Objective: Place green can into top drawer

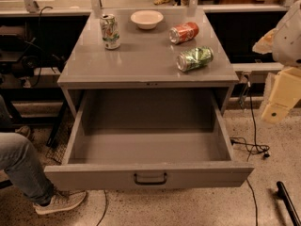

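Gripper hangs beyond the right edge of the counter; it is spread wide open. The green can lies on its side near the right edge, toward the front right corner. It looks light, thin-walled and shiny, so it may roll or slip; better to take it gently across the middle. The top drawer stands open below the front edge

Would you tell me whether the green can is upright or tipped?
Tipped: the green can lies lengthwise on the cabinet top; the gripper is off to the right, apart.
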`<control>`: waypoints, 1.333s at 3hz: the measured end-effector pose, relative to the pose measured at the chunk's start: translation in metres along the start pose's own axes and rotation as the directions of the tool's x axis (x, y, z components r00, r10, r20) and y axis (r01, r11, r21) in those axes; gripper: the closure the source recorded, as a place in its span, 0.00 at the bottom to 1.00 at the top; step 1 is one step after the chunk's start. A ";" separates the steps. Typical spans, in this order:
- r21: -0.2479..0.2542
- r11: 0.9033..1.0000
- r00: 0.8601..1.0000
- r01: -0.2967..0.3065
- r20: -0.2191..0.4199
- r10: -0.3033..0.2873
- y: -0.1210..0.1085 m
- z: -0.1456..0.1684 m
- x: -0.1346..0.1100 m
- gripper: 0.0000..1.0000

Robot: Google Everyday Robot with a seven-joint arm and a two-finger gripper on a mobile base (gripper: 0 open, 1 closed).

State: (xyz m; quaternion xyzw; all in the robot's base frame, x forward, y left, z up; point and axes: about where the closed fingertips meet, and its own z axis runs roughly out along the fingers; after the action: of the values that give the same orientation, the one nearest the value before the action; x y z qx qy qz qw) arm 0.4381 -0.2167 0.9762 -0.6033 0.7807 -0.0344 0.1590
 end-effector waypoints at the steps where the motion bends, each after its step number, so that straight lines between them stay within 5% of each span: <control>1: 0.000 1.000 1.000 0.000 0.000 0.000 0.000 0.000 0.000 0.00; 2: 0.044 0.998 0.998 0.041 0.045 -0.043 -0.036 0.018 -0.007 0.00; 4: 0.149 0.977 0.972 0.151 0.158 -0.174 -0.156 0.098 -0.075 0.00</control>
State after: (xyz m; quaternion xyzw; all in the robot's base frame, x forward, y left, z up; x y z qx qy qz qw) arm 0.6281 -0.1739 0.9369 -0.6537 0.7082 -0.0489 0.2622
